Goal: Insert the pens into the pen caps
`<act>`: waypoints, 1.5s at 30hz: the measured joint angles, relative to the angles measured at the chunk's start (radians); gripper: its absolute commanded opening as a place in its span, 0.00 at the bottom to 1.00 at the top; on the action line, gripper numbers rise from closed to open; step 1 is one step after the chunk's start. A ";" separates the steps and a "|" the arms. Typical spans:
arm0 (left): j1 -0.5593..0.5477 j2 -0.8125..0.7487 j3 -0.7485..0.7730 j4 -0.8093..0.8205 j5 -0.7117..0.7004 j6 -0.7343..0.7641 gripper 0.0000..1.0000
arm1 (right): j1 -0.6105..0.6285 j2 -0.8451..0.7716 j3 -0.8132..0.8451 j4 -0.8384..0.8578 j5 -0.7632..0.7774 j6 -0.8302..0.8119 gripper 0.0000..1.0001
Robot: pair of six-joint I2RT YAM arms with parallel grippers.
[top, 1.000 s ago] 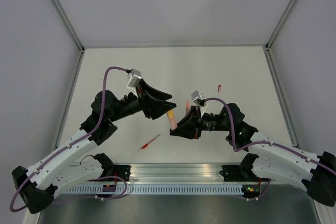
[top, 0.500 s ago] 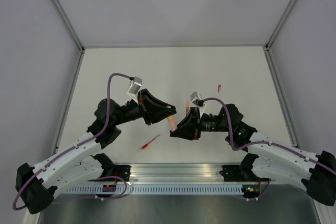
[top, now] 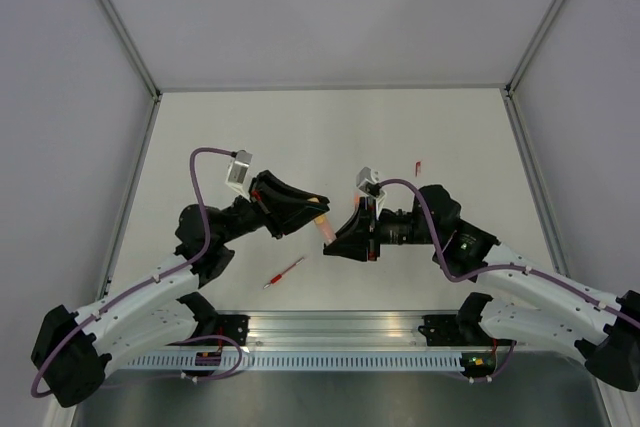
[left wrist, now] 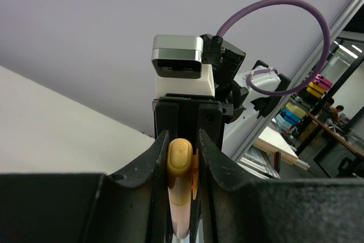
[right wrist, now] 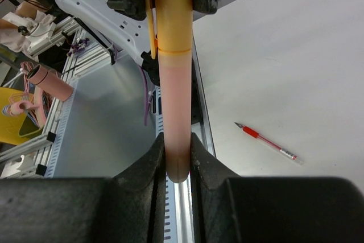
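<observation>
Item 1. Left gripper: I see both fingers pressed against an orange cap, clamped on it with no gap. The cap's rounded closed end faces this wrist camera.

Item 2. Right gripper: its fingers are closed tight on a pale pink pen, gripping near its lower end.

Item 3. Pen and cap: in the right wrist view I read one straight line, with the pink barrel meeting the cap's mouth at a visible seam. The cap sits at the top between the left fingers. I cannot tell how deep the pen goes in.

Item 4. From overhead the two grippers face each other tip to tip above the table, near its middle. The joined pen and cap bridge them.

Item 5. A red pen lies flat on the table near the front edge, below the left gripper and apart from both.

Item 6. A short red cap lies well apart at the right rear, beyond the right arm.
</observation>
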 measured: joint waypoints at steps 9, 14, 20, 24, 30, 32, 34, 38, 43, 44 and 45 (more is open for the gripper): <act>0.011 -0.013 -0.063 0.181 -0.073 -0.053 0.02 | 0.006 0.093 0.212 -0.208 -0.001 -0.093 0.00; 0.015 -0.021 -0.076 0.222 -0.111 -0.058 0.02 | 0.006 0.159 0.338 -0.321 -0.001 -0.132 0.00; 0.016 -0.022 -0.106 0.259 -0.129 -0.059 0.02 | 0.004 0.216 0.424 -0.378 -0.003 -0.154 0.00; 0.016 -0.019 -0.129 0.261 -0.116 -0.064 0.02 | 0.001 0.266 0.479 -0.355 -0.001 -0.152 0.00; 0.018 -0.014 -0.143 0.287 -0.150 -0.072 0.02 | -0.012 0.287 0.497 -0.339 -0.015 -0.145 0.00; 0.018 -0.019 -0.142 0.285 -0.150 -0.072 0.02 | -0.013 0.288 0.497 -0.332 -0.025 -0.145 0.00; 0.018 -0.032 -0.136 0.269 -0.148 -0.071 0.10 | -0.013 0.288 0.494 -0.319 -0.035 -0.145 0.00; 0.015 -0.074 -0.077 0.135 -0.124 -0.056 0.73 | -0.019 0.277 0.467 -0.268 -0.028 -0.151 0.00; -0.010 -0.121 -0.008 -0.113 -0.047 -0.029 0.92 | -0.021 0.250 0.410 -0.150 -0.007 -0.166 0.00; -0.015 -0.125 0.000 -0.156 -0.042 -0.025 0.94 | -0.022 0.241 0.397 -0.134 -0.005 -0.168 0.00; -0.017 -0.130 0.014 -0.211 -0.030 -0.018 0.96 | -0.022 0.232 0.385 -0.120 -0.001 -0.171 0.00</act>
